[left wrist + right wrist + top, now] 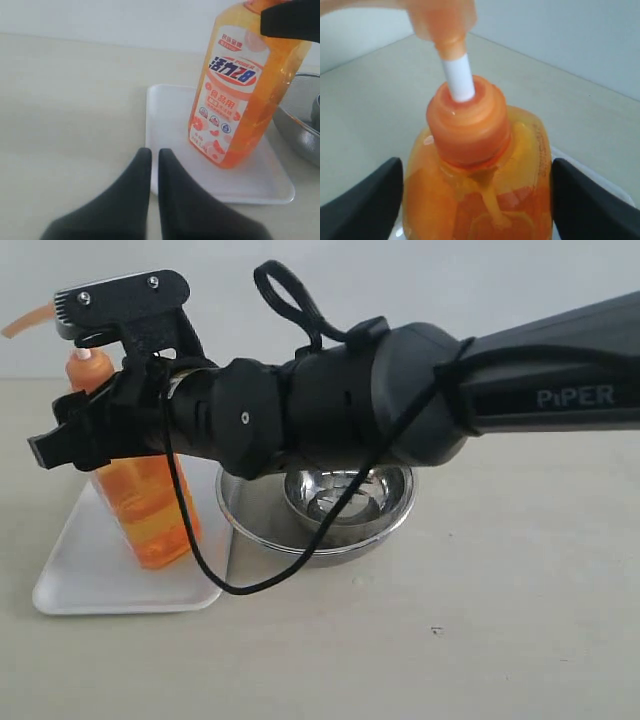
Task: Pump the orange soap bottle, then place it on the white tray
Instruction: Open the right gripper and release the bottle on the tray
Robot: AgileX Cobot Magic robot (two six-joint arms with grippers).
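In the exterior view, we see the right arm reaching across to the left of the scene, where it holds the orange soap bottle [150, 510] tilted over the white tray [80, 575]. The right gripper [95, 435] straddles the bottle's upper body, just below the collar. A steel strainer bowl [350, 505] sits just right of the tray, behind the arm.

In the left wrist view, the left gripper [154, 160] has its 2 fingers pressed together, holding nothing, well above the table just beside the tray's rim. The bottle shows its label, with 1 dark finger [290, 20] of the right gripper at its shoulder.

In the right wrist view, the 2 fingers [365, 205] flank the bottle's shoulders, 1 on each side, right at its walls. They hold it between them. The white stem [460, 75] shows bare above the collar [467, 125], so we judge the pump head is up.

We judge the step in hand to be placing the bottle on the white tray. To do it well, we would hold evenly on the 2 sides below the collar and set the base flat on the tray. We would then let go once it stands upright, so the bottle neither tips nor slides toward the strainer.
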